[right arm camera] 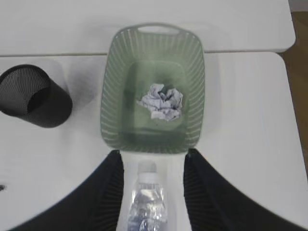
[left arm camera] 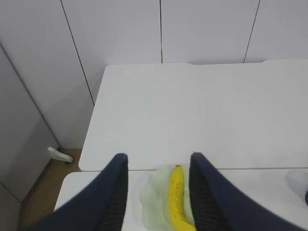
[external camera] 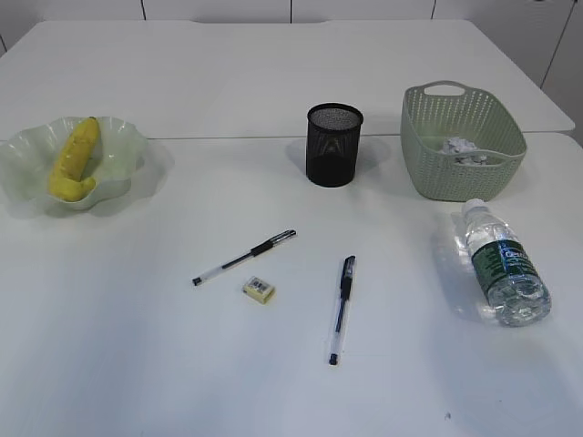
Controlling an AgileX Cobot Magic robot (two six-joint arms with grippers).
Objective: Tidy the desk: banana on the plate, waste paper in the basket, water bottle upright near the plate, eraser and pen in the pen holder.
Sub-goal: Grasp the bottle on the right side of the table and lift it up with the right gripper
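The desk point(external camera: 273, 364), a white tabletop with a seam crossing its upper half, is filling the exterior view. At upper right the basket point(external camera: 428, 168) is standing just below the seam, and the waste paper point(external camera: 460, 146) is lying inside it. At the left edge the plate point(external camera: 127, 146) is holding the banana point(external camera: 75, 157), which is lying lengthwise within the ruffled rim. At right, below the basket, the water bottle point(external camera: 506, 266) is lying on its side, cap pointing toward the upper part of the frame, well apart from the plate. The pen holder point(external camera: 333, 146) is standing upright at upper centre, left of the basket. Two pens are lying on the bare desk in the lower middle: one pen point(external camera: 244, 258) slanting up to the right, a second pen point(external camera: 342, 309) nearly vertical to its right. The eraser point(external camera: 259, 289) is sitting just below the slanted pen, between the two.

In the left wrist view, the left gripper point(left arm camera: 159, 166) is hovering over the plate and banana with jaws parted and nothing between them. In the right wrist view, the right gripper point(right arm camera: 153, 161) is hanging above the bottle's cap at lower centre, jaws likewise apart and gripping nothing, with basket and paper beyond.
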